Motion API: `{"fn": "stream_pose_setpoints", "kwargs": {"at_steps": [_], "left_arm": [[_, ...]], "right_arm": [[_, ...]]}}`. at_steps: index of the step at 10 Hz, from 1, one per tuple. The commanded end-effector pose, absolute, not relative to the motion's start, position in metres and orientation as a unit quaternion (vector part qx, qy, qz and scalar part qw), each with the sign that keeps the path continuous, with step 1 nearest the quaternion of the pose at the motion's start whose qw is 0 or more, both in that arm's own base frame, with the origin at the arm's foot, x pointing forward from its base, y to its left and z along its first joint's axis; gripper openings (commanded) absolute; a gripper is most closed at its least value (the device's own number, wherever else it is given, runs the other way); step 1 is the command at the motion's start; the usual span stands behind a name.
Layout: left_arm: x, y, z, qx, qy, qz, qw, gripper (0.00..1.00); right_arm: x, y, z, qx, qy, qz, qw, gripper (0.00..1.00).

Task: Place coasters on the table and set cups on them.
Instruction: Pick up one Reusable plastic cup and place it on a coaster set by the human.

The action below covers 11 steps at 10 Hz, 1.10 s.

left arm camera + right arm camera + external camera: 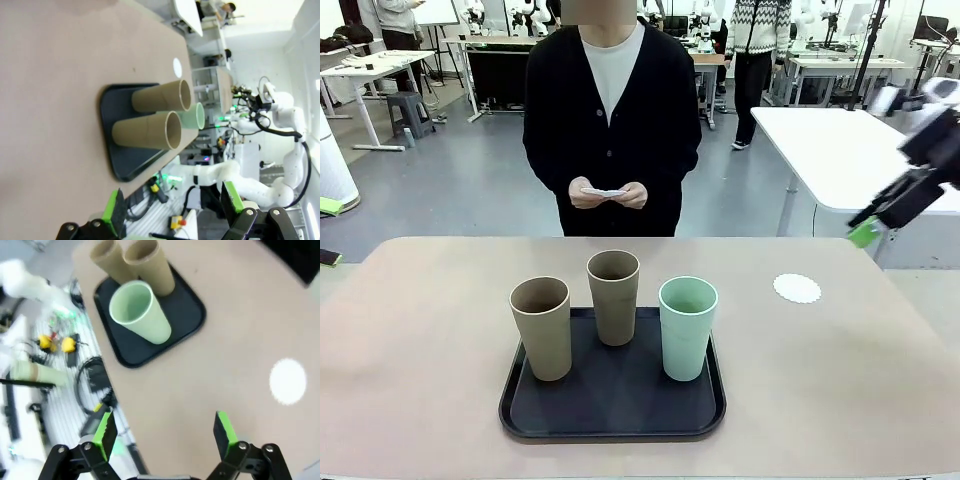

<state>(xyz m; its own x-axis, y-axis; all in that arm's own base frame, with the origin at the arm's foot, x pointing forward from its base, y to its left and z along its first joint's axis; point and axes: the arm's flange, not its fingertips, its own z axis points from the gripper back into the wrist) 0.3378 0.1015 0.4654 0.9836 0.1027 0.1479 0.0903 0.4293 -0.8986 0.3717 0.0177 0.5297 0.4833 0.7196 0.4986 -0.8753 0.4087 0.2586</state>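
Three cups stand upright on a black tray (525, 415) near the front of the beige table (420, 320): a tan one (542, 327), a second tan one (614, 296) and a mint-green one (687, 327). One white lacy coaster (797, 288) lies flat on the table to the right of the tray. The person's hands hold more white coasters (605, 192) at the far side. My right gripper (868, 228) hangs above the table's far right corner; its wrist view shows it open (165, 432) and empty, over the coaster (287, 381) and mint cup (140, 312). My left gripper (172, 207) is open and empty, well back from the tray (117, 160).
A white table (840, 150) stands behind the far right corner. My left gripper's green-edged fingertips show at the front view's left edge, above table height. Bare tabletop lies left of the tray and between the tray and the person.
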Motion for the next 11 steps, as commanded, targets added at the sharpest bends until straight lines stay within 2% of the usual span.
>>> {"fn": "stream_pose_setpoints", "kwargs": {"at_steps": [1,3,4,7,8,11], "left_arm": [[0.338,0.102,0.467,-0.537,-0.093,0.001,0.839,1.00],[0.338,0.102,0.467,-0.537,-0.093,0.001,0.839,1.00],[0.338,0.102,0.467,-0.537,-0.093,0.001,0.839,1.00],[0.338,0.102,0.467,-0.537,-0.093,0.001,0.839,1.00],[0.338,0.102,0.467,-0.537,-0.093,0.001,0.839,1.00],[0.338,0.102,0.467,-0.537,-0.093,0.001,0.839,1.00]], "right_arm": [[0.384,0.051,0.498,0.225,-0.214,0.571,0.760,1.00],[0.378,0.080,0.477,0.274,-0.216,0.607,0.714,1.00],[0.372,0.086,0.468,0.271,-0.237,0.618,0.699,1.00],[0.366,0.082,0.457,0.245,-0.274,0.617,0.696,1.00],[0.371,0.091,0.466,0.252,-0.236,0.622,0.702,1.00],[0.371,0.091,0.466,0.252,-0.236,0.622,0.702,1.00]]}}
